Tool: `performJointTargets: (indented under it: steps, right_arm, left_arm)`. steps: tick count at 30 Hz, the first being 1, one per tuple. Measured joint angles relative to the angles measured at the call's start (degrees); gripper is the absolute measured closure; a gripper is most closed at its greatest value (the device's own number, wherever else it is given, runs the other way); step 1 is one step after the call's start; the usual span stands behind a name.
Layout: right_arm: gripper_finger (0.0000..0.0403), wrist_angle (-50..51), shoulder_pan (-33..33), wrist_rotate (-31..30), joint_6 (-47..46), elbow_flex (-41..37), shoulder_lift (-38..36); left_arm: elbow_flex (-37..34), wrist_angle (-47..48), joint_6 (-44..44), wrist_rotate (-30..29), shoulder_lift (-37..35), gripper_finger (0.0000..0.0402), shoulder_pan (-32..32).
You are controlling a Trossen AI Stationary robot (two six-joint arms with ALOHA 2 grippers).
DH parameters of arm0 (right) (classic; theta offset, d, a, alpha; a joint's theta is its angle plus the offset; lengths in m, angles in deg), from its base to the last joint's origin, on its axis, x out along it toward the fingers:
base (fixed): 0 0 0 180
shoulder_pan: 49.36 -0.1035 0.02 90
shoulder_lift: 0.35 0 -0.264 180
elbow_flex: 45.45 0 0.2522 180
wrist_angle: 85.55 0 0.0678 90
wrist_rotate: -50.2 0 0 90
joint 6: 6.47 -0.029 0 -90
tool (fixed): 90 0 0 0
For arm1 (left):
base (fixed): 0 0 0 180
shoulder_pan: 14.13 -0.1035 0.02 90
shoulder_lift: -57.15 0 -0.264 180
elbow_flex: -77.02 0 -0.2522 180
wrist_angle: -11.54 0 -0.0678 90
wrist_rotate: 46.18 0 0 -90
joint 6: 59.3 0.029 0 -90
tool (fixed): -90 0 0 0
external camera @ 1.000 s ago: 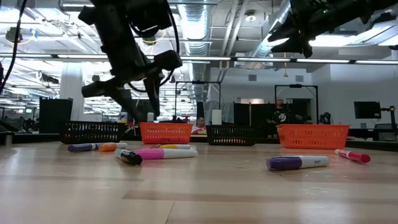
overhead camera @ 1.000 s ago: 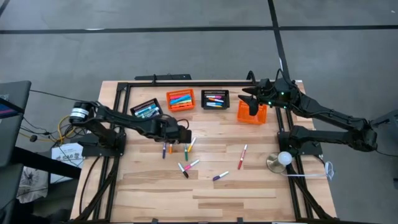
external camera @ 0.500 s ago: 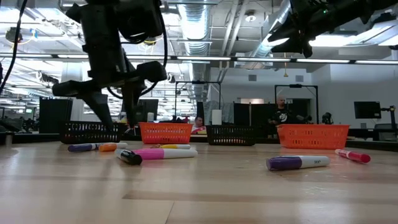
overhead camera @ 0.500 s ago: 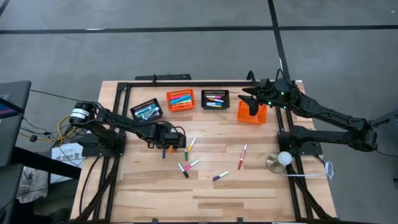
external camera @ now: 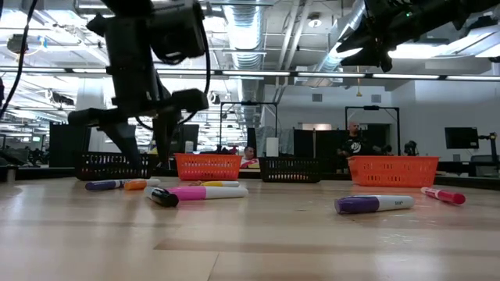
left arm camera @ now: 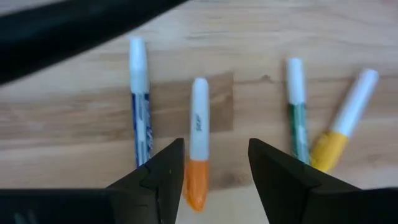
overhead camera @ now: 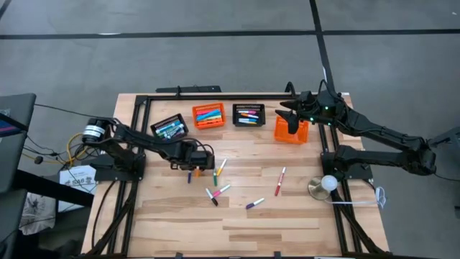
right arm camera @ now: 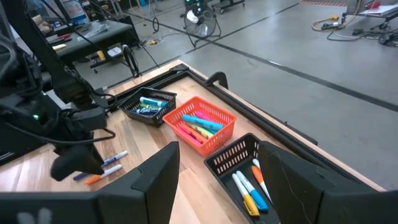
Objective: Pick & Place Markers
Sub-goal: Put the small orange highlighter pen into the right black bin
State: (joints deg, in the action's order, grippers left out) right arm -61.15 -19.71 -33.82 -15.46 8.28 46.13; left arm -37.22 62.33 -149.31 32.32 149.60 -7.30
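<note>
Left of centre in the high view: left hand [overhead camera: 192,167] low over a short row of markers on the bench [overhead camera: 287,223], fingers apart, nothing held. From its wrist view, orange marker [left arm camera: 198,152] lined up between the two fingers, blue marker [left arm camera: 141,102] just beside on one side, green marker [left arm camera: 297,112] and yellow marker [left arm camera: 339,124] on the other, those two nearly touching at one end.

Below that, toward lower centre: a small cluster with a pink marker [overhead camera: 222,190], then a purple marker [overhead camera: 254,203], then a red marker [overhead camera: 279,181], each apart.

Along the upper middle: black basket [overhead camera: 168,127], orange basket [overhead camera: 208,115], second black basket [overhead camera: 249,114], all already holding markers; another orange basket [overhead camera: 290,131] to the right.

Upper right: right hand [overhead camera: 289,115] waiting above that last basket, fingers apart, empty.

Likely trouble: blue neighbour close enough for a finger to land on it, nudging or rolling it. Also possible: off-centre closing, spinning the round barrel out of the grip, or fingertips jamming into the wood if lowered too far.
</note>
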Motion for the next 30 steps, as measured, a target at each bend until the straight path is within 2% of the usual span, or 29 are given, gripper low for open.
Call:
performJointTargets:
  steps: [10,30]
  right_arm:
    - [0.0193,0.0,0.0,0.0,0.0,0.0,0.0]
    - [0.0193,0.0,0.0,0.0,0.0,0.0,0.0]
  left_arm:
    - [0.1,-1.8,0.3,2.3,5.6,0.0225,-0.2]
    - [0.0,-2.4,-0.1,-0.2,6.1,0.0225,0.0]
